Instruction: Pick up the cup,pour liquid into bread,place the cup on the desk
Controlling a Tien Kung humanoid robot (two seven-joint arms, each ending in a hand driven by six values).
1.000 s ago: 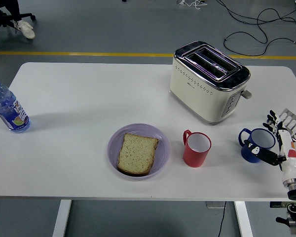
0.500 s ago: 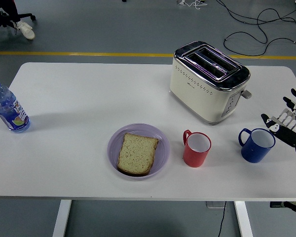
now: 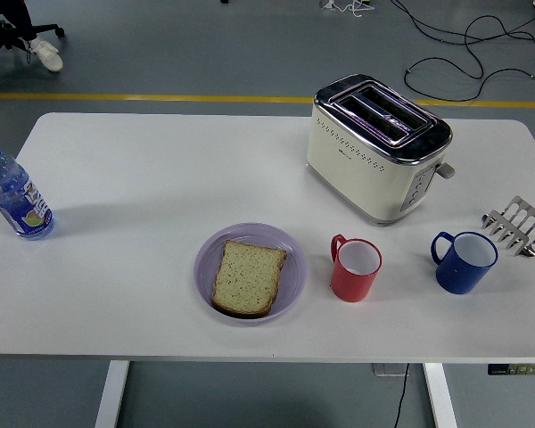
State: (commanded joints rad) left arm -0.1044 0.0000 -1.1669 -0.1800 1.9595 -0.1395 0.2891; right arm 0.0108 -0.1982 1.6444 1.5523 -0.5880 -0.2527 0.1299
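Observation:
A blue cup (image 3: 464,261) stands upright on the white table at the right, handle to the left. A red cup (image 3: 355,267) stands upright near the middle, handle to the upper left. A slice of bread (image 3: 248,276) lies on a purple plate (image 3: 290,259) left of the red cup. Neither robot hand shows in the head view.
A cream toaster (image 3: 377,145) stands behind the cups. A metal toast rack (image 3: 517,224) sits at the right edge next to the blue cup. A blue-capped bottle (image 3: 12,194) stands at the far left. The table (image 3: 143,178) ends close in front of the plate.
The right hand was at the blue cup, let go, pulled back to the right with its fingers spread, and has left the view. The blue cup stays on the table.

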